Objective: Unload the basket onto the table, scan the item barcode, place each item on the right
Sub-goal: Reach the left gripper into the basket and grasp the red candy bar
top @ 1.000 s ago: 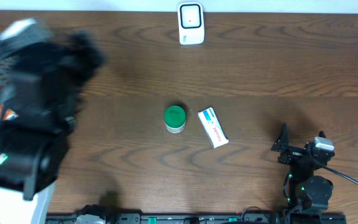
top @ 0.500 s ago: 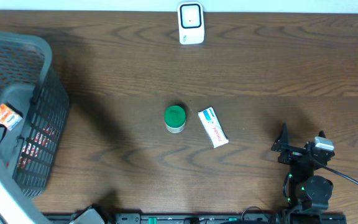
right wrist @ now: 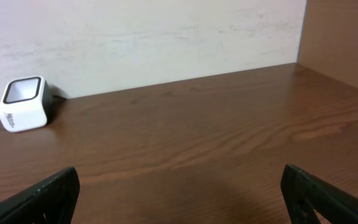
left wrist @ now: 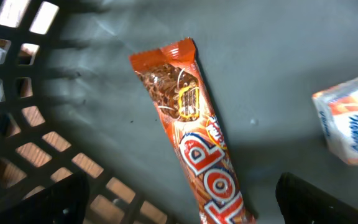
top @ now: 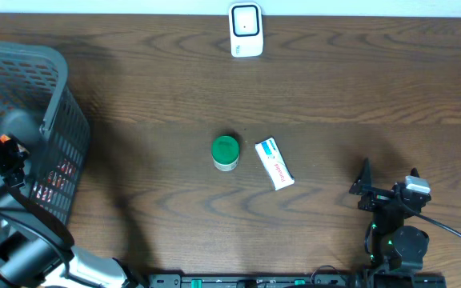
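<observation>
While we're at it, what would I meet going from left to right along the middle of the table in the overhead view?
grey mesh basket → green-lidded jar → small white box → right gripper

The jar [top: 225,152] stands mid-table [top: 150,96]. Just right of the jar lies a small box [top: 274,163], close but not touching. Behind the jar, at the table's far edge, sits the scanner [top: 246,30]. Well left of the jar, at the table's left end, stands the basket [top: 58,120]. In it lie a snack bar [left wrist: 194,134] and a packet [left wrist: 350,118], apart, with the left claw [left wrist: 185,208] above the bar. Right of the jar, nearer the front edge, is the right claw [top: 362,190].
</observation>
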Motion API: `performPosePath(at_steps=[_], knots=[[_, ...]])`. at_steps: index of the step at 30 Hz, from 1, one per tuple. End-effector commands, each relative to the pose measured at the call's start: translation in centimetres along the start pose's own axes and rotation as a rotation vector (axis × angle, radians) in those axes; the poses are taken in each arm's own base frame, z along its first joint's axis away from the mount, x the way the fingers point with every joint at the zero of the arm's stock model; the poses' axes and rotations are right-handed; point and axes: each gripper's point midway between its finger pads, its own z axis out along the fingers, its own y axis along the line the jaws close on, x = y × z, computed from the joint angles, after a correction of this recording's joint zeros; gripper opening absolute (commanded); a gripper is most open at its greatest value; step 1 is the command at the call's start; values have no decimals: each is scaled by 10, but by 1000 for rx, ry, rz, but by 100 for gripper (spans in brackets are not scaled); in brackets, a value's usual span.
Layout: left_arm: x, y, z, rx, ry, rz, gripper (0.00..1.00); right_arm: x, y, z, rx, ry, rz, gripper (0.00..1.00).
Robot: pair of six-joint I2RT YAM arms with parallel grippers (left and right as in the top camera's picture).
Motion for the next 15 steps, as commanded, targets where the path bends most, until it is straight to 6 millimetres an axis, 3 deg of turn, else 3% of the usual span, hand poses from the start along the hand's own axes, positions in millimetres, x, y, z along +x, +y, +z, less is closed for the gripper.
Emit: performPosePath(at_steps=[1, 15], knots=[[3, -2, 19, -52, 8, -5, 96, 2, 1, 0, -6, 5, -14, 99], [14, 4, 84, -206, 18, 30, 96, 2, 1, 0, -6, 5, -14, 99]])
